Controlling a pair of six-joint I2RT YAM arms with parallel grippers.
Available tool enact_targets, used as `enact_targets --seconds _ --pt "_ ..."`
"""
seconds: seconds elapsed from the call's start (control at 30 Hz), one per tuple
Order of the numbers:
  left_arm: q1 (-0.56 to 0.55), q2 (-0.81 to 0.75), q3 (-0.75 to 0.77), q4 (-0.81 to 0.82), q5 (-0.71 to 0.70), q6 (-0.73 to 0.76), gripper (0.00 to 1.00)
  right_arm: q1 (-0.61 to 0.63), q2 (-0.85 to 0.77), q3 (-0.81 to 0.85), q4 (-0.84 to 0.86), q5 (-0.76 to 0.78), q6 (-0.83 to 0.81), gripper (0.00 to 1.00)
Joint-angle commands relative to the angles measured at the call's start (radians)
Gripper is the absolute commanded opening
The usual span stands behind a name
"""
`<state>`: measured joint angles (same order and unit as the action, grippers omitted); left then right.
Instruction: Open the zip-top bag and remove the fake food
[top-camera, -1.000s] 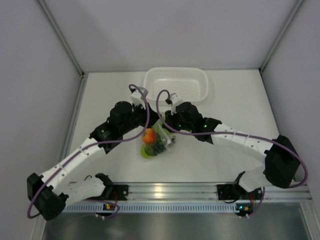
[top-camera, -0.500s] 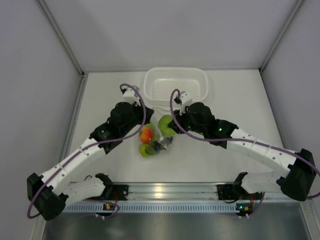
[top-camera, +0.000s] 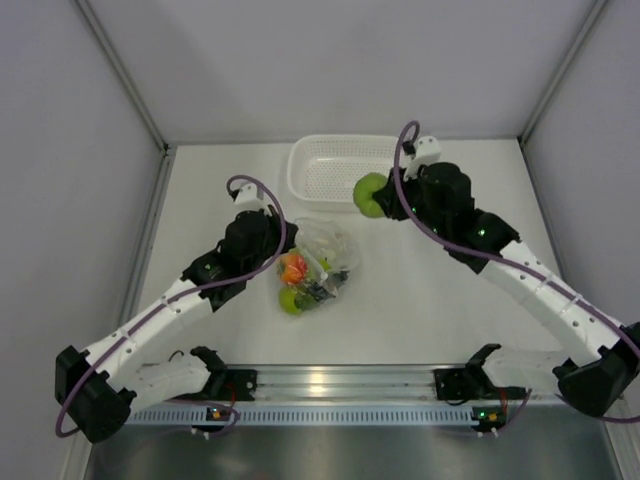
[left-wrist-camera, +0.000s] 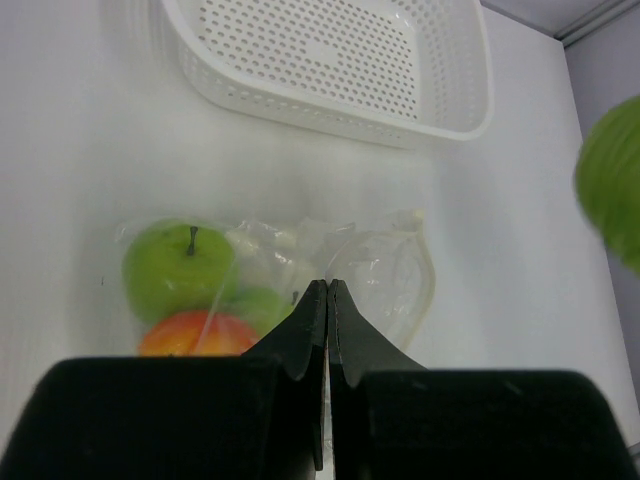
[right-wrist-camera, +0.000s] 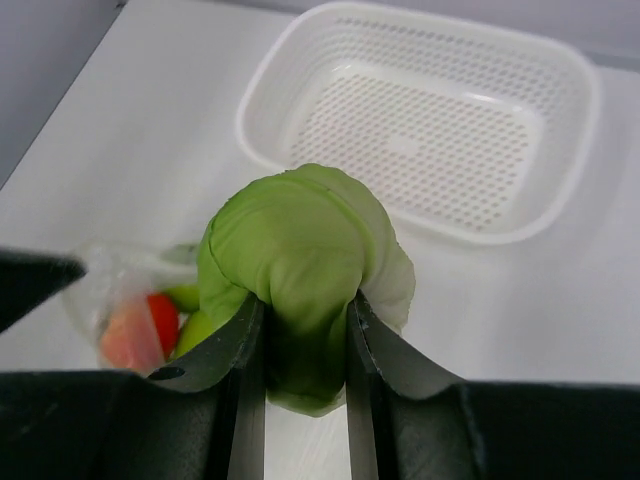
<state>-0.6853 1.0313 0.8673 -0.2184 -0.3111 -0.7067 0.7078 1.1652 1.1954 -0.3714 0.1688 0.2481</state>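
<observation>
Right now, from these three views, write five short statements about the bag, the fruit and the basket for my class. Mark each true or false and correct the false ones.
1. The right jaws grip a green ball. True.
2. The white basket holds two apples. False: nothing lies in it.
3. A red-yellow apple lies inside the zip-top bag. True.
4. The left jaws stand wide open. False: they are shut.
5. The zip-top bag lies in the white basket. False: it lies on the table, apart from the basket.
</observation>
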Motion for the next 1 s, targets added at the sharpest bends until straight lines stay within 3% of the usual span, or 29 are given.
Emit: enact_targets --seconds 0.0,0.33,0.73,0.83,0.87,0.93,0.97 --pt "0.000 -0.043 -0.020 -0.007 -0.020 -0.046 0.00 -0.119 0.063 0.133 0.014 0.058 -0.009 0.00" --pt "0.000 -0.112 -0.073 0.027 0.010 -0.152 0.00 -0.301 0.547 0.486 -0.021 0.075 -0.092 0.00" --pt "0.001 -0.068 -0.071 0.116 0.107 -0.128 0.00 -0.314 0.961 0.731 0.012 0.041 -0.147 0.00" --pt "0.001 -0.062 -0.070 0.120 0.119 -0.131 0.00 -0.311 0.982 0.741 0.015 0.034 -0.147 0.10" --pt "0.001 -0.063 -0.070 0.120 0.119 -0.131 0.00 -0.312 0.982 0.744 0.014 0.037 -0.145 0.24" --pt "0.001 -0.065 -0.068 0.120 0.119 -0.132 0.00 -0.312 0.970 0.741 0.008 0.034 -0.145 0.33" --pt "0.001 -0.066 -0.070 0.120 0.119 -0.132 0.00 -0.312 0.962 0.739 0.003 0.026 -0.142 0.44"
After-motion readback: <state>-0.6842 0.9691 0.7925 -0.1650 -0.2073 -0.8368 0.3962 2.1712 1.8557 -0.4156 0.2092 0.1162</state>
